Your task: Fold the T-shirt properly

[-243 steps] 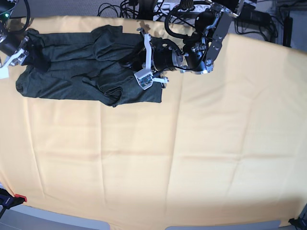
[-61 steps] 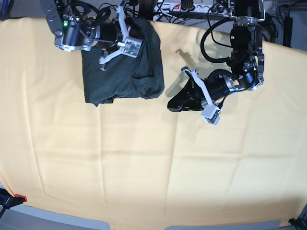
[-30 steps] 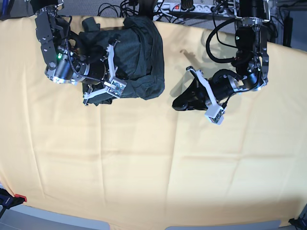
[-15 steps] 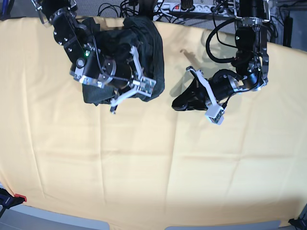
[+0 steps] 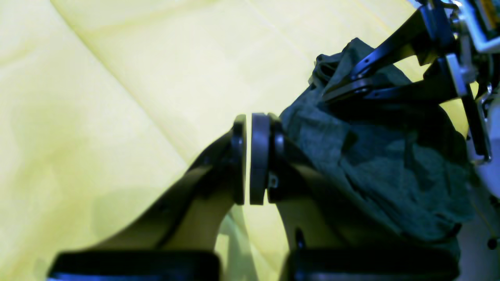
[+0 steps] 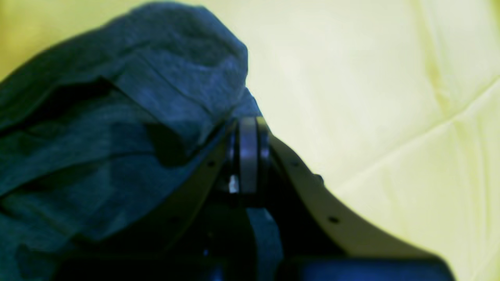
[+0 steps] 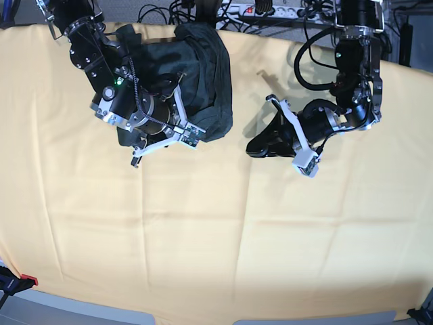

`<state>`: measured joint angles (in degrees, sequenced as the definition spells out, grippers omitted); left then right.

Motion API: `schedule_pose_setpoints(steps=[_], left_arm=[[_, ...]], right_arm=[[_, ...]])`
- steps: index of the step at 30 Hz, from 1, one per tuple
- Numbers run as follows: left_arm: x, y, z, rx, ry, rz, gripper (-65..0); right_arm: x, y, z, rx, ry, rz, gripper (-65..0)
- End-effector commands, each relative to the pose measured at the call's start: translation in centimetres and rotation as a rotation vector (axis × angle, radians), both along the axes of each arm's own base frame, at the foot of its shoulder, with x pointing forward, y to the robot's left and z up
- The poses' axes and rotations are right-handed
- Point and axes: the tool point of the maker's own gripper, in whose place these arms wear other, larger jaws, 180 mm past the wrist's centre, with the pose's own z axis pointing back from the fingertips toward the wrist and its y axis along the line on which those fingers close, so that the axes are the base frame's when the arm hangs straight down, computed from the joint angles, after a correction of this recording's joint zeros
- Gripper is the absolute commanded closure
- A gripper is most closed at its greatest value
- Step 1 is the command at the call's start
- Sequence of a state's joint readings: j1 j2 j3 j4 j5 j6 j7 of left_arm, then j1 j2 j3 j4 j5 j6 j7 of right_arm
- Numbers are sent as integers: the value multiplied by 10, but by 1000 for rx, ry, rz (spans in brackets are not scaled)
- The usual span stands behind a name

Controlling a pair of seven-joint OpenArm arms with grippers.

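We judge this a late step, tidying the folded bundle. The T-shirt [image 7: 203, 74] lies bunched at the far edge of the yellow tablecloth [image 7: 216, 230]. Our right gripper [image 7: 166, 139], jaws closed and seemingly pinching no cloth, moves above its near edge; our left gripper [image 7: 260, 145], nearly shut and empty, hovers just beside. Next we need to flatten the lumpy top. We see no readable writing.

right gripper [image 7: 203, 139] swung over T-shirt [image 7: 203, 74], shirt now bunched smaller
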<state>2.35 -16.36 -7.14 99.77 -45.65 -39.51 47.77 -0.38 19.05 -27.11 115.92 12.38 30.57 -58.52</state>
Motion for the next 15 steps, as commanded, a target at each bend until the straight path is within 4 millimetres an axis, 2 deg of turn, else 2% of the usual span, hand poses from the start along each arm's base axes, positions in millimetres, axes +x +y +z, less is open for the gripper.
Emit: schedule_pose_setpoints(steps=[1, 5, 9, 12, 15], left_arm=[[4, -2, 17, -36, -51, -7, -43], [5, -2, 18, -36, -54, -7, -43], [6, -2, 19, -36, -57, -7, -43], [6, -2, 19, -37, -57, -7, -43], [6, -2, 19, -37, -57, -7, -43]], right_arm=[[4, 1, 9, 9, -35, 4, 0], [1, -7, 1, -25, -16, -32, 0], [-15, 1, -6, 5, 38, 9, 0], [-34, 22, -5, 107, 100, 94, 0], [-41, 53, 18, 282, 60, 188, 0]])
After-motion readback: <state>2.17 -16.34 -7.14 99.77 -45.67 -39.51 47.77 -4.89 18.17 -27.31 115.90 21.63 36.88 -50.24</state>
